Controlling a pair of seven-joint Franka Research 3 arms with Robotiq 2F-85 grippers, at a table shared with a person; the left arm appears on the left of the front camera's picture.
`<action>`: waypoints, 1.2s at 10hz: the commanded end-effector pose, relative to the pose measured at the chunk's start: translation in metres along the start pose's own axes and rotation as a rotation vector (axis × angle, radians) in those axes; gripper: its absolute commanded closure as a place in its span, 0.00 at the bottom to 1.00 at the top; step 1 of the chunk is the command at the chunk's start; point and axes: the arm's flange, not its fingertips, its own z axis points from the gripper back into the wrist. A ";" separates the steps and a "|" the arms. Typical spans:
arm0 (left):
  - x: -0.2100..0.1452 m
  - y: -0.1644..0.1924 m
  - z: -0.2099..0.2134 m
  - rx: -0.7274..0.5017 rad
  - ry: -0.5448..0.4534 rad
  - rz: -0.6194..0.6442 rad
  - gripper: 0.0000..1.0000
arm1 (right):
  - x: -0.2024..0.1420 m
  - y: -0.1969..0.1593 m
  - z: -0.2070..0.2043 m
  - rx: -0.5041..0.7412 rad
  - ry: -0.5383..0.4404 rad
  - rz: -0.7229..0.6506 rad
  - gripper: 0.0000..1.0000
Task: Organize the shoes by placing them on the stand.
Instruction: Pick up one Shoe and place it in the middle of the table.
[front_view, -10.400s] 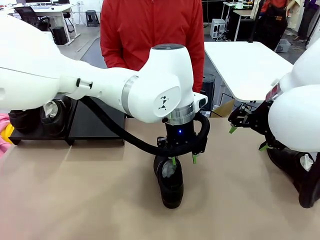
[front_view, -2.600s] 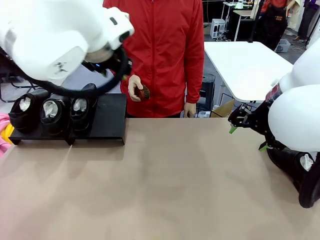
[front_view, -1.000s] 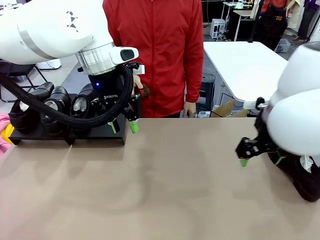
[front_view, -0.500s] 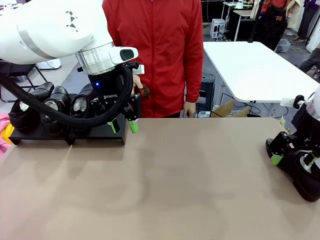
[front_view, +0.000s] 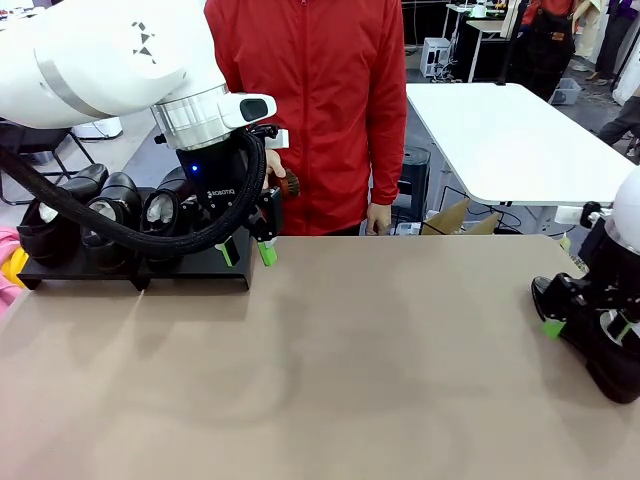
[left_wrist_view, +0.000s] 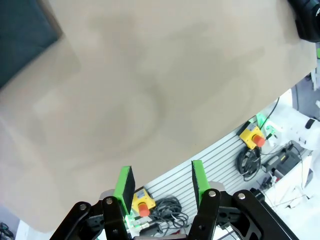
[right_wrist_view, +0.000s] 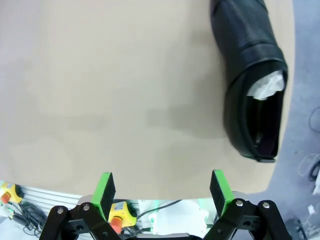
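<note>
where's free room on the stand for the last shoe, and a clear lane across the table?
Stand: the left panel and the right panel's left edge are crowded with three shoes. Its right end is bare, but the left gripper hangs there, open and empty. Table: bare between the stand and the shoe at the right edge, by the open right gripper.

Tan table (front_view: 350, 370) with black stand (front_view: 190, 265) at far left, one black shoe (right_wrist_view: 250, 85) at right edge.

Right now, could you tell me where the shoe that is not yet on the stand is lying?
The shoe lies on the table at its right edge in the front view, beside the open right gripper, far from the stand.
</note>
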 end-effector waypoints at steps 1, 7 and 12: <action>-0.001 0.001 0.002 -0.005 -0.001 0.004 0.39 | 0.018 -0.025 -0.008 -0.055 -0.022 -0.031 0.00; -0.001 0.001 0.002 -0.005 -0.001 0.004 0.39 | 0.048 -0.065 -0.041 -0.056 -0.022 -0.076 0.00; -0.001 0.001 0.002 -0.005 -0.001 0.004 0.39 | 0.058 -0.071 -0.069 -0.040 0.007 -0.073 0.00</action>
